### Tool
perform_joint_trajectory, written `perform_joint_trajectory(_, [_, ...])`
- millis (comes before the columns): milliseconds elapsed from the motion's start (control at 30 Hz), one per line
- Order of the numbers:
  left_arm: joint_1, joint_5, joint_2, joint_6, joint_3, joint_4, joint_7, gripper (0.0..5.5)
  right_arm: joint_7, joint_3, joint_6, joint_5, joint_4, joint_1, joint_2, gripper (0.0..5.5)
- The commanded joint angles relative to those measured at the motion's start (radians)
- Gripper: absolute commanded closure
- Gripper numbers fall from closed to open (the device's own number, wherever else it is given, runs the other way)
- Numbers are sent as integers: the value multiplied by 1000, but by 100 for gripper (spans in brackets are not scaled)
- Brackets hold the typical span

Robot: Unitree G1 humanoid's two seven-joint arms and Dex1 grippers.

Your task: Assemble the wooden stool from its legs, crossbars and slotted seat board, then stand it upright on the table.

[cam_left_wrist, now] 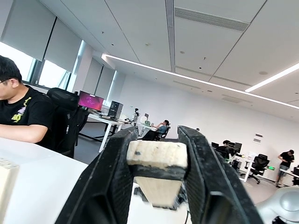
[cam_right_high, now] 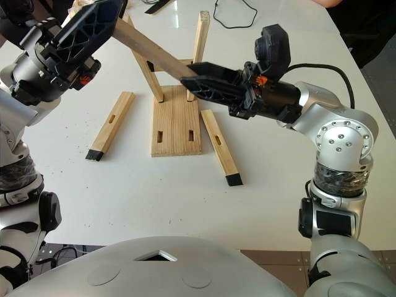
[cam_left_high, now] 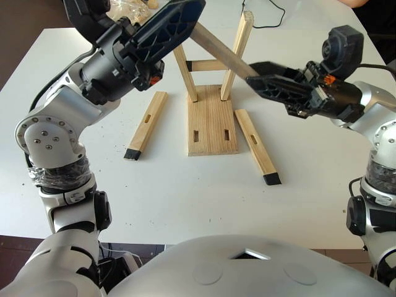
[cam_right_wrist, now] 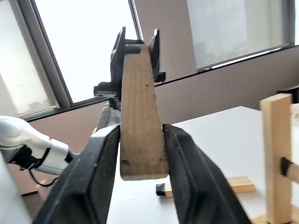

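Left eye view: left pincer (cam_left_high: 185,18) and right pincer (cam_left_high: 255,73) each clamp one end of a wooden leg (cam_left_high: 219,51)

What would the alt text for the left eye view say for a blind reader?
The left gripper and right gripper hold one wooden leg between them above a white table. Beneath, the seat board lies flat with two upright legs in it, a loose leg on each side.

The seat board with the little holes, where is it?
In the left eye view the seat board lies flat on the table, between the left loose leg and the right loose leg.
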Motion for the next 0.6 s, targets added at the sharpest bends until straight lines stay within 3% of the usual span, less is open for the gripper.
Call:
perform_joint_trajectory(33, [1, 46, 10, -8, 2, 10, -9, 416, 8, 30, -57, -94, -7, 29, -13, 305])
perform_joint_trajectory(233, [43, 302, 114, -77, 30, 108, -105, 416, 31, 57, -159, -266, 104, 40, -31, 304])
perform_joint_trajectory(367, [197, 656, 319, -234, 27, 263, -244, 417, -140, 58, -277, -450, 193, 33, 36, 304])
perform_joint_trajectory(433, [284, 785, 392, -310, 46, 359, -293, 417, -298, 111, -310, -617, 272, 22, 61, 304])
perform_joint_trajectory(600, [407, 940, 469, -394, 36, 450, -419, 417, -481, 113, -391, -811, 390, 18, 94, 304])
